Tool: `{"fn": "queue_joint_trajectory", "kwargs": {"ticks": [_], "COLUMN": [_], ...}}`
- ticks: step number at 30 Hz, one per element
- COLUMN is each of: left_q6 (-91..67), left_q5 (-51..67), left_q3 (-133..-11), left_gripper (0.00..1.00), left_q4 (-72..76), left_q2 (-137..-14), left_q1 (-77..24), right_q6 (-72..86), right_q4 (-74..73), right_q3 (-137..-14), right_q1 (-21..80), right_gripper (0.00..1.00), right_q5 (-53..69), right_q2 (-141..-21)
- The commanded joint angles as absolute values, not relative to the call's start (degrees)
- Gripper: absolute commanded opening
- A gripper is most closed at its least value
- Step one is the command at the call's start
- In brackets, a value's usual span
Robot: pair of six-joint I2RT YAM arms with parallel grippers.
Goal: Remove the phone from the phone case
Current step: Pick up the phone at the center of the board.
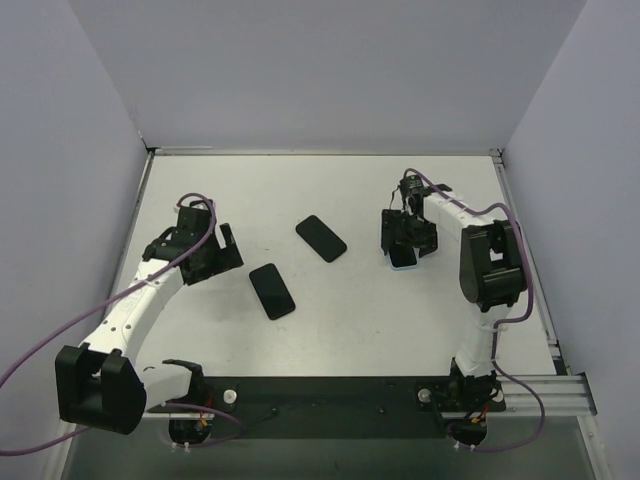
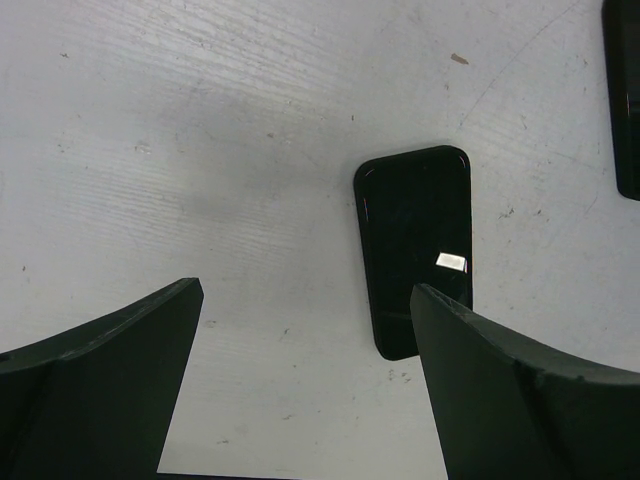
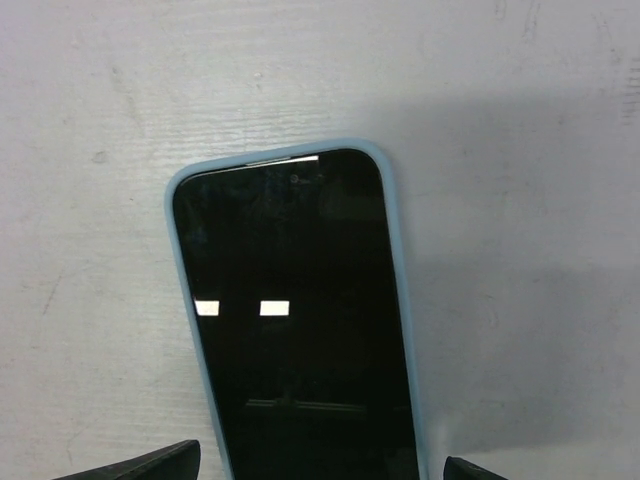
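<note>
Toward the right side of the white table (image 1: 340,330), directly beneath the right gripper (image 1: 408,245): phone (image 3: 295,330) lying flat, screen up, seated inside the pale blue phone case (image 3: 179,250). Not yet out of it. Blue rim showing round the top end and down both long edges in the right wrist view, lower end cut off by the frame. Two small bright reflections on the dark glass. Right fingers (image 3: 140,465) spread wide, released, one tip in each bottom corner of that view, straddling the cased phone's width with nothing pinched. Contact with the case's sides: cannot tell.

Over on the left, left gripper (image 1: 228,252) likewise released, fingers (image 2: 100,390) splayed far apart above bare table, grasping nothing. Just beside the finger on the right of the left wrist view: near black phone (image 2: 415,250), flat, glossy, black to its edges, one lower corner hidden behind that finger. At the upper right edge of the same view, only a sliver of the far black phone (image 2: 625,100). From above, both black phones set between the two grippers, each lying at an angle, apart from one another and well apart from the cased phone; near one closest to the left gripper, far one nearer the table's middle. Pale grey walls (image 1: 300,70) on three sides. Black mounting plate (image 1: 330,400) along the near edge.
</note>
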State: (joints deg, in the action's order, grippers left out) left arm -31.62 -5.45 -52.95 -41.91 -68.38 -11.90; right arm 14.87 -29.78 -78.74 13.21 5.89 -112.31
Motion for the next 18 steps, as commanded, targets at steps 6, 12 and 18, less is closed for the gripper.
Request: {"fn": "queue_joint_trajectory", "kwargs": {"ticks": [6,12,18], "left_q6": [-33.75,-34.28,-36.99], "left_q5": [-4.13,-6.32,0.41], "left_q3": [-54.40,-56.51,-57.04], "left_gripper": [0.97,0.91,0.86], "left_q4": [-41.66,-42.01,-36.04], "left_q2": [-69.26,-68.91,-68.46], "left_q1": [-12.30,-13.45,-13.45], "right_q6": [15.03,15.91,17.66], "right_q4": [-31.82,-30.68,-29.01], "right_q3": [-78.31,-77.43,-75.15], "right_q1": [16.52,16.70,16.35], "right_gripper": [0.91,0.81,0.48], "right_q5": [-2.20,-0.88,2.19], "right_q2": [-114.87,-115.40,-112.25]}}
